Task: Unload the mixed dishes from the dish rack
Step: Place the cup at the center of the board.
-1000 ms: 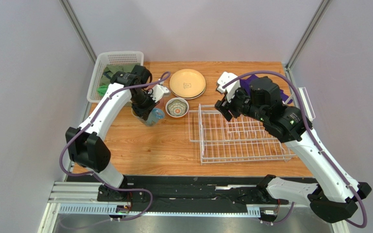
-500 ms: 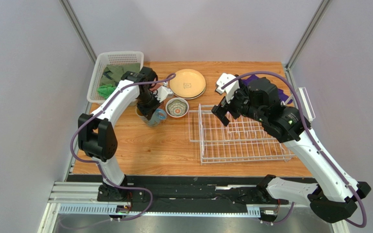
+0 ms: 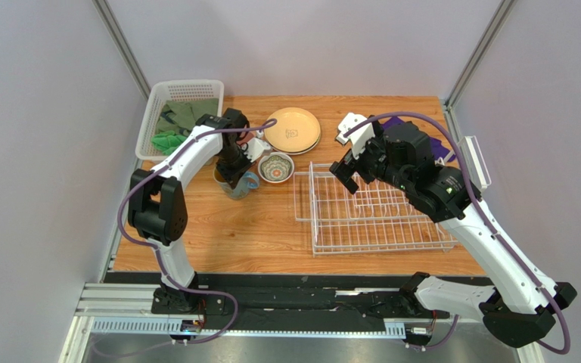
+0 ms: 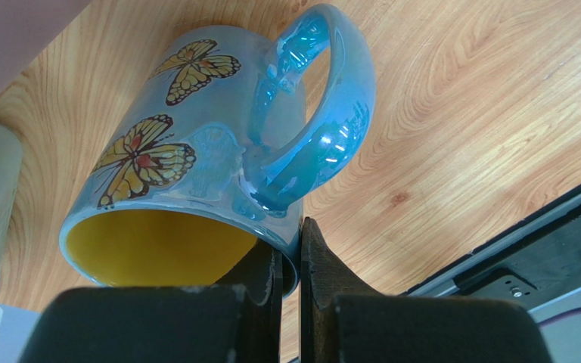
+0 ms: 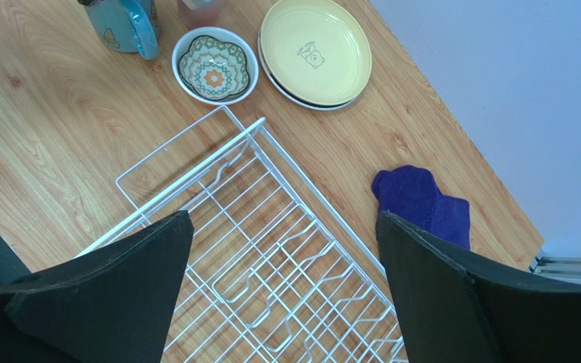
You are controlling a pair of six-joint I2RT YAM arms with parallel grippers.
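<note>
On the wooden table [image 3: 256, 227], my left gripper [image 4: 290, 257] is clamped on the rim of the blue butterfly mug [image 4: 195, 151], one finger inside its yellow mouth, just left of the patterned bowl [image 5: 214, 66]. The stacked plates [image 5: 315, 50] lie beyond. My right gripper [image 5: 282, 223] hangs spread wide above the far-left corner of the wire rack [image 3: 377, 208].

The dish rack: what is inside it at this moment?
No dish shows inside the dish rack; only wooden table shows through its wires. The right arm covers its far right corner.
</note>
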